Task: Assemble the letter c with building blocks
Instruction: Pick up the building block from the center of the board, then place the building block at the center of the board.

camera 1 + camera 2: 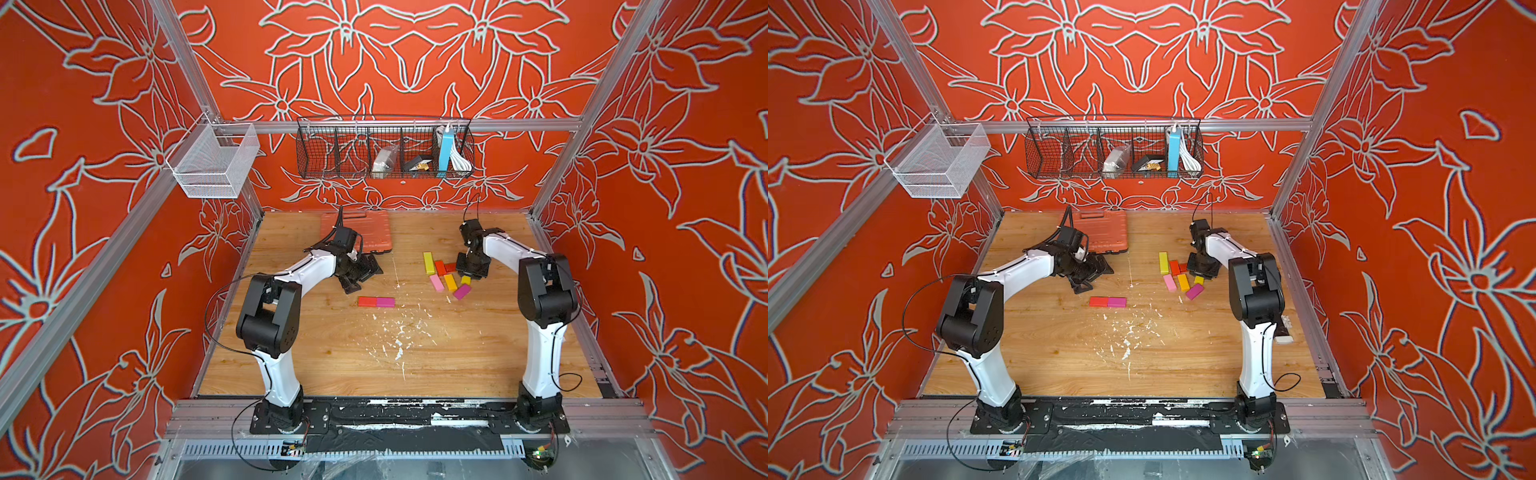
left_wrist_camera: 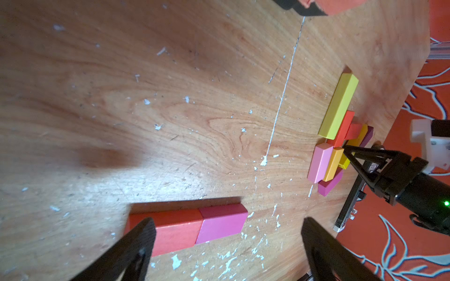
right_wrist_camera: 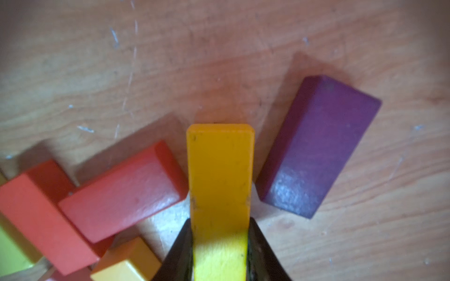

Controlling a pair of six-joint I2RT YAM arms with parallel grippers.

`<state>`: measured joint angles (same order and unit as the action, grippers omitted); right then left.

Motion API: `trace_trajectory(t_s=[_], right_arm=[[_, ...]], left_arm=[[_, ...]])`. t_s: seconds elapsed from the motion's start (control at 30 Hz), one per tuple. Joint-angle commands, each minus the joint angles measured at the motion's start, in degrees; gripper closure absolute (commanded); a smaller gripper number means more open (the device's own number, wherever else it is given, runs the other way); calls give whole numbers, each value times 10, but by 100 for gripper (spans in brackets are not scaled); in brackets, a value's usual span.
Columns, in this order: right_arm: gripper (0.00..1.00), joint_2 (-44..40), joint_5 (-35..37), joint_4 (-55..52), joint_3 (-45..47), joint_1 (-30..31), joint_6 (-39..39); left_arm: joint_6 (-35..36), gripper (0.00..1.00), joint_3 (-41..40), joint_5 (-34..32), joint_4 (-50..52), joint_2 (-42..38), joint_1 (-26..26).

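Where floral walls (image 1: pixel 415 62) enclose it, the flecked wooden tabletop (image 1: pixel 332 365) holds building blocks (image 1: pixel 450 282).

Left black gripper (image 2: pixel 229 222) gapes wide above the wooden tabletop (image 1: pixel 332 353); right black gripper (image 3: pixel 220 222) pinches a long yellow block (image 3: pixel 220 165).

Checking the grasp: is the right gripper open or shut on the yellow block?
Shut on the yellow block: in the right wrist view the right gripper has its jaws pressed against both long sides.
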<state>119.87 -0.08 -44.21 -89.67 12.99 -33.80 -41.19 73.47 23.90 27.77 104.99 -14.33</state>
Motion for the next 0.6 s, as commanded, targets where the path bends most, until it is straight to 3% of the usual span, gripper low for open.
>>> trace_trajectory(t_s=[0.0,0.33,0.57], right_arm=[[78,-46,4,-6,9,-4,-13],[81,-149,0,11,54,13,-22],[82,-212,3,11,101,151,-52]], left_arm=[[4,5,6,-4,2,-12,-2],[8,5,-14,-19,9,-70,24],[16,5,-66,-6,21,-125,77]])
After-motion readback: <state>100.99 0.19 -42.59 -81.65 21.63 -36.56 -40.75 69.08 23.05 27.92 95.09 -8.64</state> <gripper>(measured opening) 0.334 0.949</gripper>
